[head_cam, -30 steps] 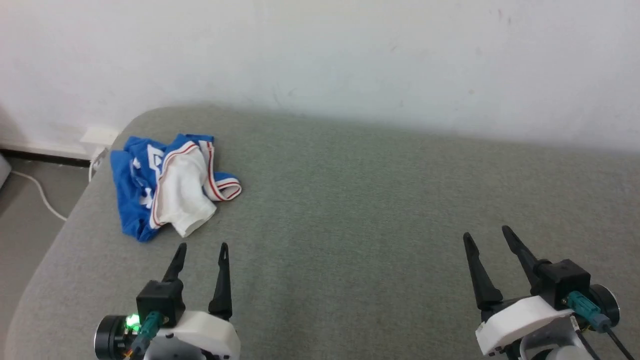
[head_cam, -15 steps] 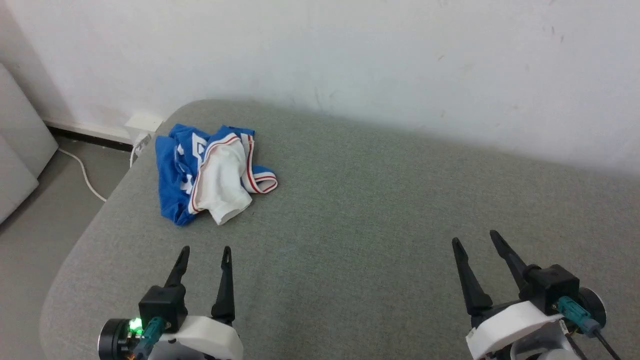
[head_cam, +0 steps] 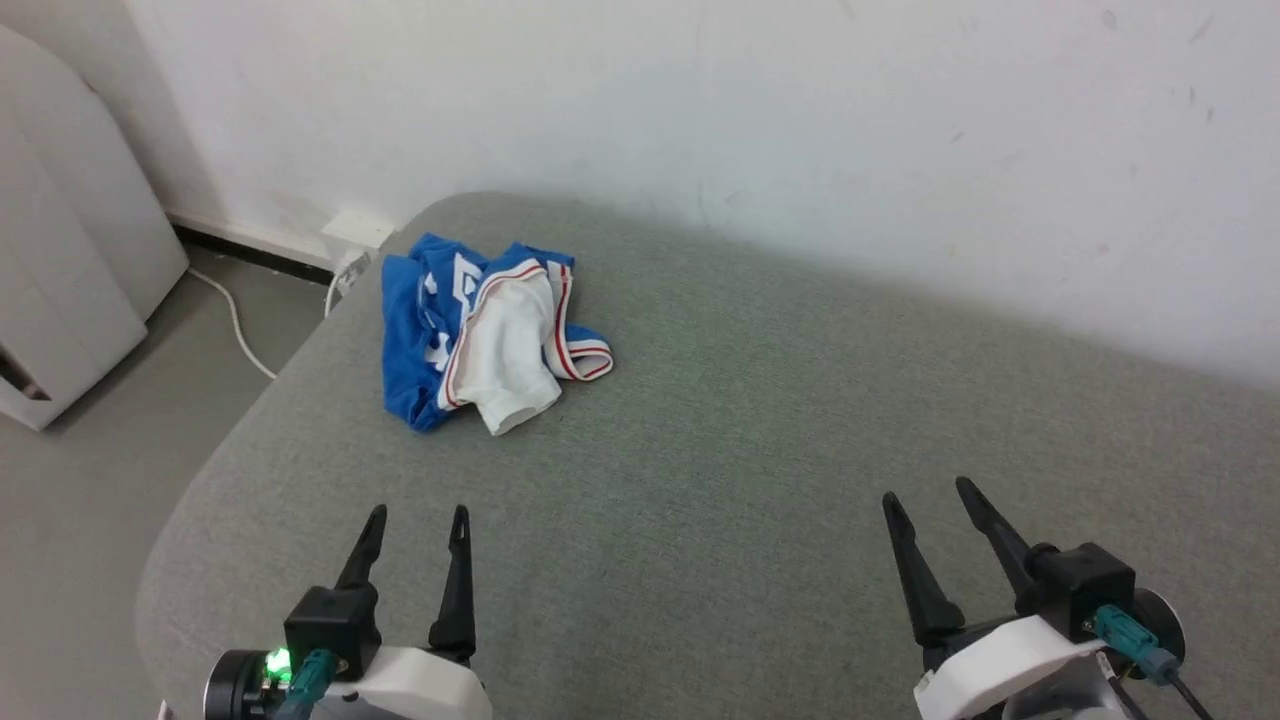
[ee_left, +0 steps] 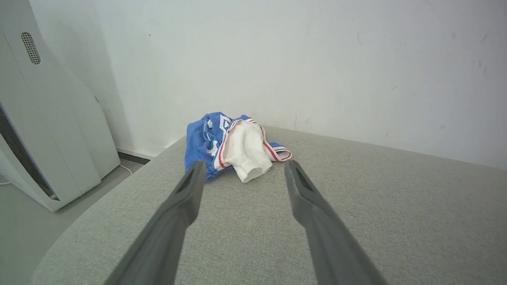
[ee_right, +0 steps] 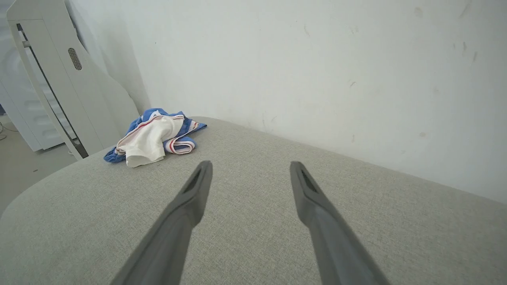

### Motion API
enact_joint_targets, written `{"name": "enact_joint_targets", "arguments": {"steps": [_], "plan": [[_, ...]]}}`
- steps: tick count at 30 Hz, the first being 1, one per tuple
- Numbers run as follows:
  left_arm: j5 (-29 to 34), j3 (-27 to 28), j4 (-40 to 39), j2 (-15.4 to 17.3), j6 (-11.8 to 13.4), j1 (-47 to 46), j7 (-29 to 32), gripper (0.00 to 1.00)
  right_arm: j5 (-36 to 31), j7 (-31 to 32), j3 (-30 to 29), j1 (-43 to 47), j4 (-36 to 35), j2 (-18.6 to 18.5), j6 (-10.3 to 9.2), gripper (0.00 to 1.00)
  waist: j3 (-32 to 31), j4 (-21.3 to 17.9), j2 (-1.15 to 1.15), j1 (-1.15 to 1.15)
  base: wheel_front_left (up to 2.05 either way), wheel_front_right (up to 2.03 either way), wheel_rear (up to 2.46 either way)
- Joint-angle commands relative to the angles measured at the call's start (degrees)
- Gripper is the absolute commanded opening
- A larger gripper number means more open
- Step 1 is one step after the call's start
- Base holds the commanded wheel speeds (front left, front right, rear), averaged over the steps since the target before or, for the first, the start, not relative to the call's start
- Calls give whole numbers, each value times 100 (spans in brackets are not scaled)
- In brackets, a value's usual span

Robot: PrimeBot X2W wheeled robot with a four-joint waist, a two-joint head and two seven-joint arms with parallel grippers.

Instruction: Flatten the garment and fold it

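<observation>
1. Shirt point(head_cam: 480, 340) lies bunched at the counter's point(head_cam: 750, 450) far left corner, close to the rounded edge. It lies blue side up, with a white sleeve and its red-striped trim folded over on top. Nothing is flattened yet.
2. Left hand point(head_cam: 419, 512) hovers over the counter's near left edge, fingers spread wide and empty. It points straight at the shirt but is well short of it. This looks like a ready pose before reaching.
3. Right hand point(head_cam: 927, 490) hovers over the counter's near right side, also wide and empty, well apart from the shirt. It will likely need to cross the counter, or the shirt must be dragged to the middle.
4. The bare middle of the counter suits spreading. The corner does not, since cloth could slip off the edge there.
5. Off the counter's left edge are a white unit point(head_cam: 70, 280) on the floor, a cable point(head_cam: 235, 330) and a wall socket point(head_cam: 358, 228).
6. Count:
   - one shirt
   - two hands, four fingers
   - one unit
   - one cable
   - one socket
</observation>
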Motion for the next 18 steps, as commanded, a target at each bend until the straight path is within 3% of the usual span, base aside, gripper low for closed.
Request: {"name": "enact_joint_targets", "arguments": {"steps": [1,18], "plan": [[-43,-19,33,-3,16,51,-64,100,61,-62,38,18,34,16,-4,100,-16,72,0,0,0,0,0],[-73,-87,74,-3,1,110,-268,100,263,-265,234,13,244,20,-5,100,-51,518,0,0,0,0,0]]}}
